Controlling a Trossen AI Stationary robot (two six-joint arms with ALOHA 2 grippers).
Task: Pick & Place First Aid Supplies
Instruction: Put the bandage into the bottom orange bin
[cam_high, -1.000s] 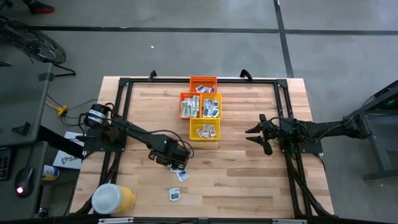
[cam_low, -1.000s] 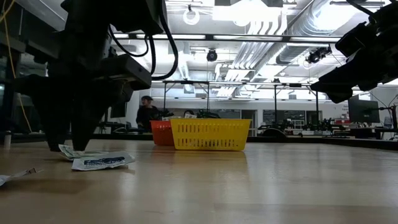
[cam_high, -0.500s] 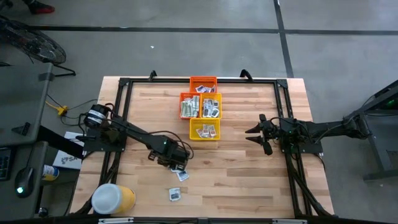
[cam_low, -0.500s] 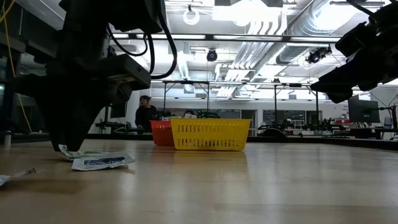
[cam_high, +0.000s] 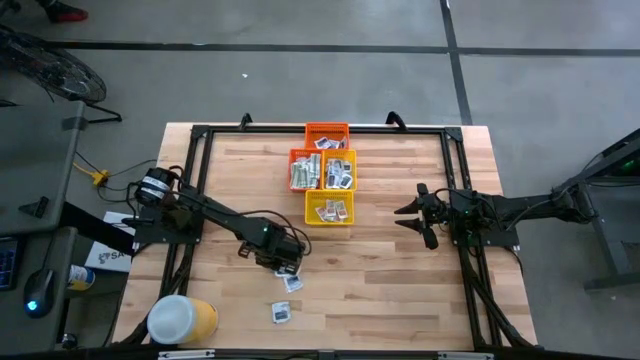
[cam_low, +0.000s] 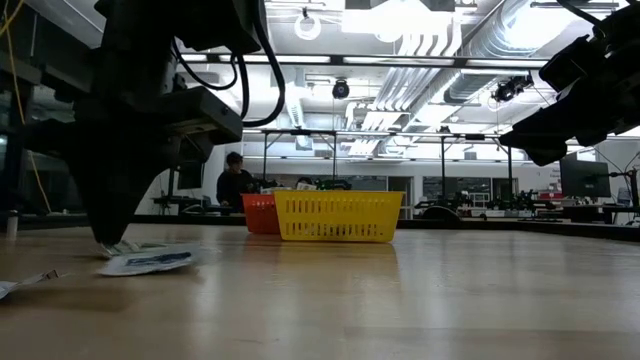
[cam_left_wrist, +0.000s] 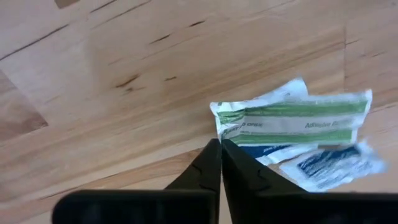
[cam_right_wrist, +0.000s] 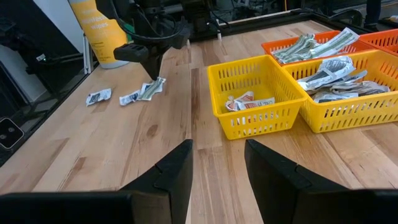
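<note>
Packets, first aid, loose lot on the wooden counter (cam_high: 380, 290): a green-and-white strip packet (cam_left_wrist: 298, 121) lies overlapped on a white packet with blue print (cam_left_wrist: 329, 165) at the near left of the counter, directly under the left gripper (cam_high: 283, 262). Left gripper's jaws are brought together to a point, tips down at the near corner of the strip packet; whether the corner is pinched between them cannot be told. One further white packet (cam_high: 281, 313) lies apart, nearer the front edge, to the right of a yellow tub with a white lid (cam_high: 180, 320) standing at the near left corner. Sorted stock sits at far centre in touching baskets: a yellow basket (cam_high: 329, 209) nearest, holding a few packets; behind it an orange basket (cam_high: 304, 170) on the left and a second yellow basket (cam_high: 340, 170) on the right, both filled; a further orange basket (cam_high: 327, 133) at the far edge. Right gripper (cam_high: 412, 217) waits above the right side of the counter, well apart from the baskets, jaws parted and holding nothing. In the low view a person (cam_low: 236, 183) shows in the room beyond the counter.
</note>
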